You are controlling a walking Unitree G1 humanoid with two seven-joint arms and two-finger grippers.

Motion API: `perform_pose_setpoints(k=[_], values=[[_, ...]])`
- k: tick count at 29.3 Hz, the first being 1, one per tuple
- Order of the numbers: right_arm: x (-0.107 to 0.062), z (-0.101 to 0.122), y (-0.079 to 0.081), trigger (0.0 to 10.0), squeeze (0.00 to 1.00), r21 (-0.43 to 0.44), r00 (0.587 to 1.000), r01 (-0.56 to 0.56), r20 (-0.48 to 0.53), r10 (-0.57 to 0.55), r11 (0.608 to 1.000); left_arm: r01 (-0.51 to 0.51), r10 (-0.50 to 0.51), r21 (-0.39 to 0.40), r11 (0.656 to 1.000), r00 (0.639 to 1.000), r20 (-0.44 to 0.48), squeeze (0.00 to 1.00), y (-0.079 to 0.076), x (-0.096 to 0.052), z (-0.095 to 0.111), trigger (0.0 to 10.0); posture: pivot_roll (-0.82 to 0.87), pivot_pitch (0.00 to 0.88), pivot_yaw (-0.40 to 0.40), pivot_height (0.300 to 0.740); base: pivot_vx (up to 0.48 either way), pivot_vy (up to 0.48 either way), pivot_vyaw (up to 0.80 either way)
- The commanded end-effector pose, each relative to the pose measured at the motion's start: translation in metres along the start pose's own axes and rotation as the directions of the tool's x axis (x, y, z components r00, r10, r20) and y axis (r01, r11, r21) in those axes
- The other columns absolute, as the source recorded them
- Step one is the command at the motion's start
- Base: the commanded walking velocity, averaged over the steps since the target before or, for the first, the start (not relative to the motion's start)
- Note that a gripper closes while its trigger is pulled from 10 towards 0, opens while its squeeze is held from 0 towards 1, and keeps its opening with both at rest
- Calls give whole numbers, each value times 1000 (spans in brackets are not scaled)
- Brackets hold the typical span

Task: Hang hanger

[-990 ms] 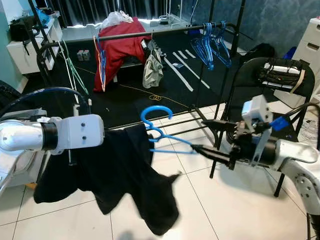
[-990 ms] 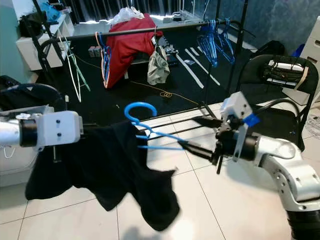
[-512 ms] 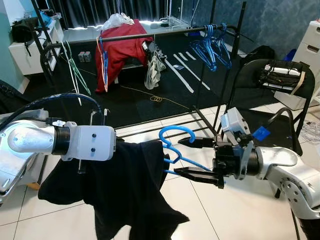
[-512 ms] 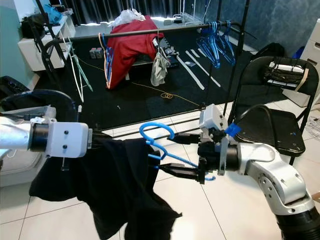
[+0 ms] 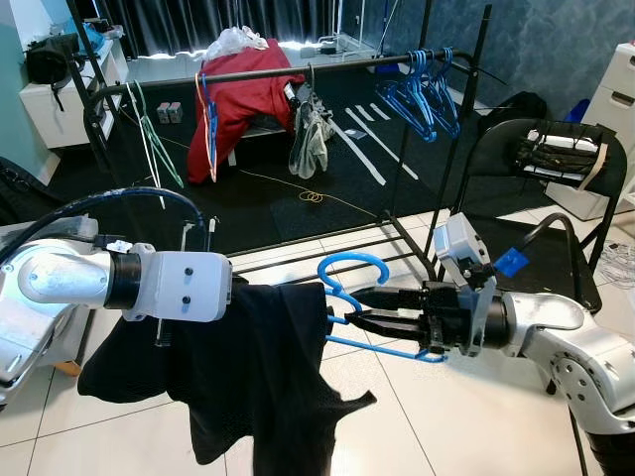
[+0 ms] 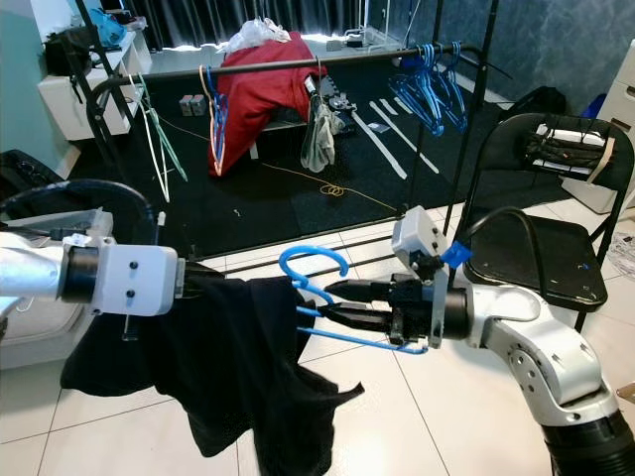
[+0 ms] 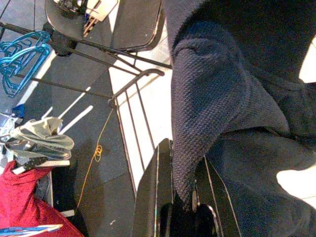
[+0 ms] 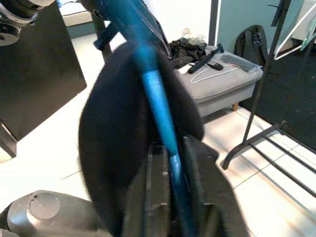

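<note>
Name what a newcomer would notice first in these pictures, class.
First, the bright blue plastic hanger held in mid-air between the two arms, pinched by the right claw. Next, the black knitted garment drooping from it towards the tiled floor, its other edge gripped by the left claw. Behind stands the black metal clothes rail.

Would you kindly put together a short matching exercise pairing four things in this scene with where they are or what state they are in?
Things:
1. blue hanger
2. black garment
3. red garment
4. folding chair

Places or states:
A. draped over a piece of furniture behind the clothes rail
B. standing on the tiles beside the robot's right arm
C. pinched by the left gripper, hanging toward the floor
D. clamped between the fingers of the right gripper, hook pointing up

Pairs: 1-D, 2-C, 3-A, 4-B
</note>
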State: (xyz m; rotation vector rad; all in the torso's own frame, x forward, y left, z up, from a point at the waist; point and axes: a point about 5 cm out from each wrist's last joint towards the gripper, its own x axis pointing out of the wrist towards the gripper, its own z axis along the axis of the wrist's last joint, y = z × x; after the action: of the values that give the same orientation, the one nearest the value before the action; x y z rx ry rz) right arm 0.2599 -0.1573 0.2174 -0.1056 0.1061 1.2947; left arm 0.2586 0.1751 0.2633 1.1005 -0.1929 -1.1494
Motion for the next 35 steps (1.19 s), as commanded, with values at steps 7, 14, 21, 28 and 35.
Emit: perform_pose_setpoints(k=[7,14,21,28,35], values=[[-5,2,-5,0,0,-17,999,52,-16,-52,999,25,-27,41,999,999,45,0,2,4,8,10000,-81,6,55,740,0,0,0],[-6,1,-6,0,0,-24,997,78,-18,-78,997,54,-55,5,999,995,83,16,3,3,13,10000,-79,14,60,740,0,0,0],[-7,4,-7,0,0,-32,996,88,-6,-88,996,-10,38,-149,989,982,185,1000,20,-9,17,10000,-77,18,61,740,0,0,0],[-11,17,-12,0,0,-44,992,111,62,-108,993,-224,314,-308,925,907,282,1000,45,-27,11,10000,-83,20,67,740,0,0,0],[-17,46,-10,0,0,-36,971,73,230,-63,997,-513,681,-525,679,708,189,1000,57,-51,-27,10000,-88,23,66,740,0,0,0]])
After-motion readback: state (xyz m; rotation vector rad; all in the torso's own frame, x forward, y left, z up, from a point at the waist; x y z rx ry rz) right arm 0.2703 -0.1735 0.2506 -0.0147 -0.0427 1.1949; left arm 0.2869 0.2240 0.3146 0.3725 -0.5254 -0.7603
